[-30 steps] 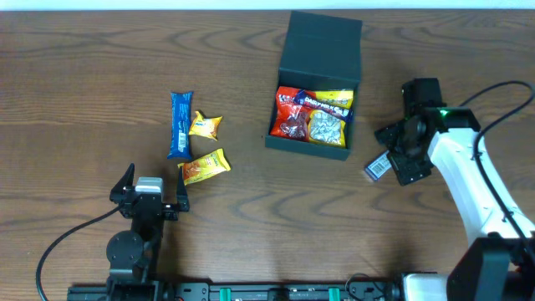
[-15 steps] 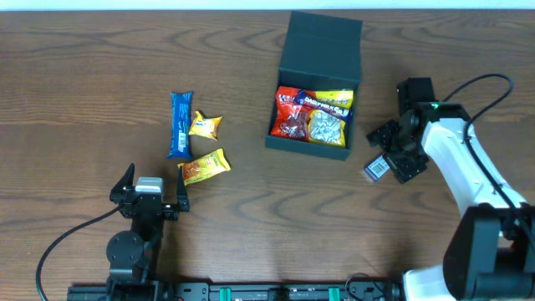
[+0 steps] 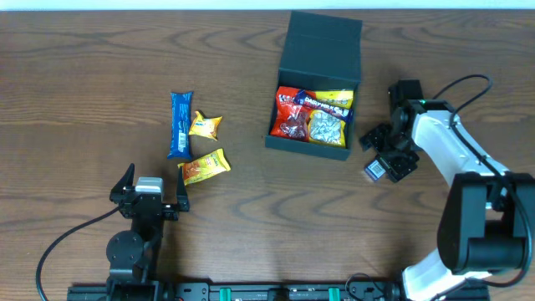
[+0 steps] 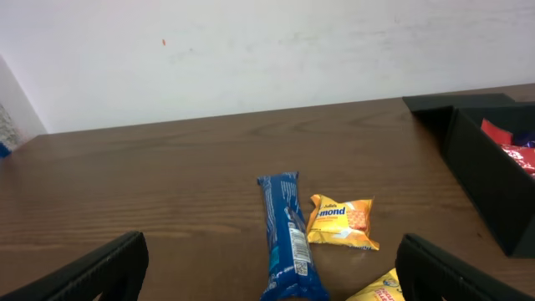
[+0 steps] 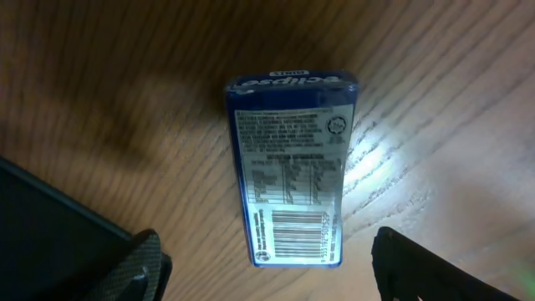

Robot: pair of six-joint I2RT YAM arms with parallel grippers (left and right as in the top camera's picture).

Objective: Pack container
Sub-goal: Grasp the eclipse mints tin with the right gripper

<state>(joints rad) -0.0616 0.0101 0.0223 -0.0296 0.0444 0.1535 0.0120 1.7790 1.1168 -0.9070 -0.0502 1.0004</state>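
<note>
While the container [image 3: 306, 148] is found open, lid folded back, right of centre on the surface [image 3: 84, 84] with snack packets [image 3: 311, 117] inside, the right tool [image 3: 386, 154] is held spread over a blue pack [image 5: 290, 167] just beside it, and the left tool [image 3: 155, 180] is spread, empty, well apart.

Bare table [image 3: 267, 209] runs wide along the near centre and between the left snack packets [image 3: 205, 167] and the container [image 3: 305, 149]. Its lid [image 3: 323, 50] lies flat on the far side. A blue tin [image 3: 376, 170] lies just right.
</note>
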